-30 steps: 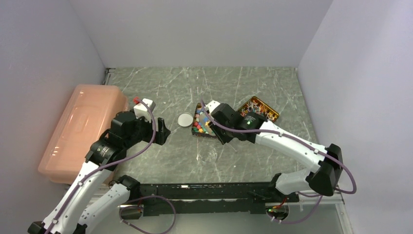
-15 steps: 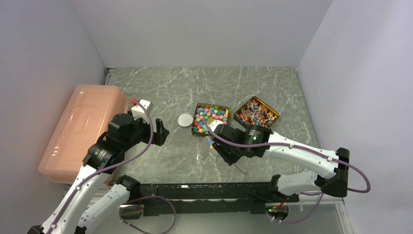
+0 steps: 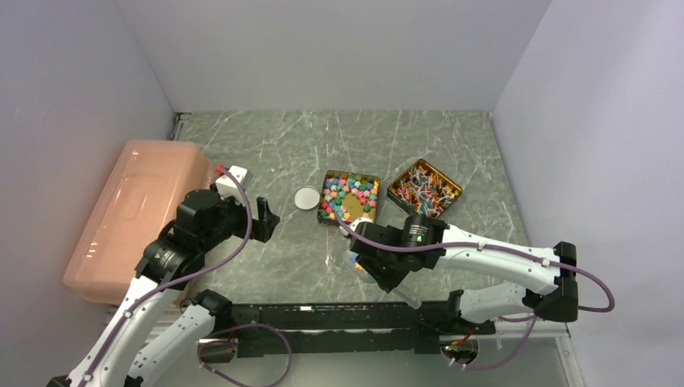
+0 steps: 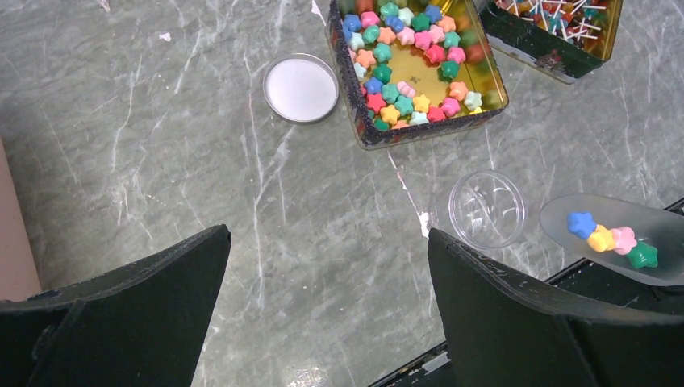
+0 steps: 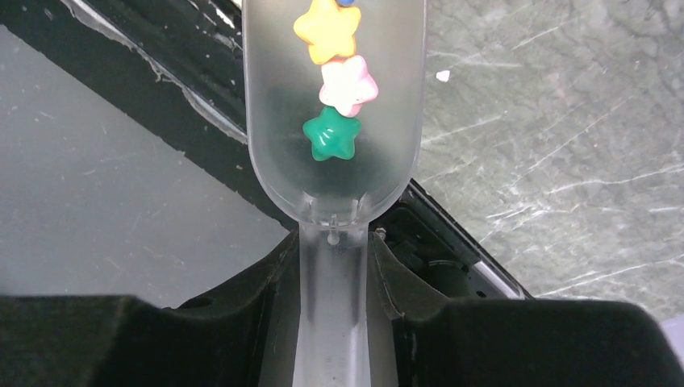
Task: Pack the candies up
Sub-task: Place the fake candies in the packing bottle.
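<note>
Right claw (image 5: 335, 258) clamps the scoop (image 5: 335, 121), which carries four star candies (image 4: 611, 240). Gold tin (image 4: 427, 131) holds more. Open jar (image 4: 486, 210) sits beside the scoop. Left claw (image 4: 327, 235): jaws apart.

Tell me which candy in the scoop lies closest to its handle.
The green star, at the row's end; pink, then yellow, lie farther up the scoop.

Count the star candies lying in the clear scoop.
4, in a row in the scoop held by the right pincer: blue candy nearest the tip, then yellow candy, pink candy, and green candy nearest the handle. None looks hidden.
</note>
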{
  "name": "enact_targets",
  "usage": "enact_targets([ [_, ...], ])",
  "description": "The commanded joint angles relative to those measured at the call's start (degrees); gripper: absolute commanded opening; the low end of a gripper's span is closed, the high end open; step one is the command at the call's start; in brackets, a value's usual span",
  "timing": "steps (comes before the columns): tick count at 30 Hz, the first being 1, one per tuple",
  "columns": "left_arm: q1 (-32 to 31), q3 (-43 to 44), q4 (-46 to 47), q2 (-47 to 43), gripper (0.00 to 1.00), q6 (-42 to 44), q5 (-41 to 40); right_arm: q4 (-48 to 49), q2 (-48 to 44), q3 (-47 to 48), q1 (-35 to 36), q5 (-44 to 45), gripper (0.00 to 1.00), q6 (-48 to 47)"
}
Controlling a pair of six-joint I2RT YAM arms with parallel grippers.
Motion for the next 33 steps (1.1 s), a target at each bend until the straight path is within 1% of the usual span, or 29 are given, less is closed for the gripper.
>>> enact_targets([
  [1, 0.3, 0.1, 1.5, -0.6, 0.99, 0.1, 0.2, -1.8, 0.2, -0.8, 0.4, -2.1, 0.0, 1.2],
  [17, 0.3, 0.0, 1.6, -0.8, 0.99, 0.2, 0.7, -0.1, 5.5, -0.7, 0.2, -1.3, 0.0, -0.5],
  [28, 0.3, 0.1, 1.6, -0.8, 0.99, 0.2, 0.8, -0.5, 9.0, 1.1, -4.4, -3.6, 0.0, -5.1],
  [33, 0.3, 0.0, 1.6, -1.1, 0.99, 0.2, 0.8, -2.1, 11.5, 3.5, -5.4, -4.3, 0.0, -7.1],
])
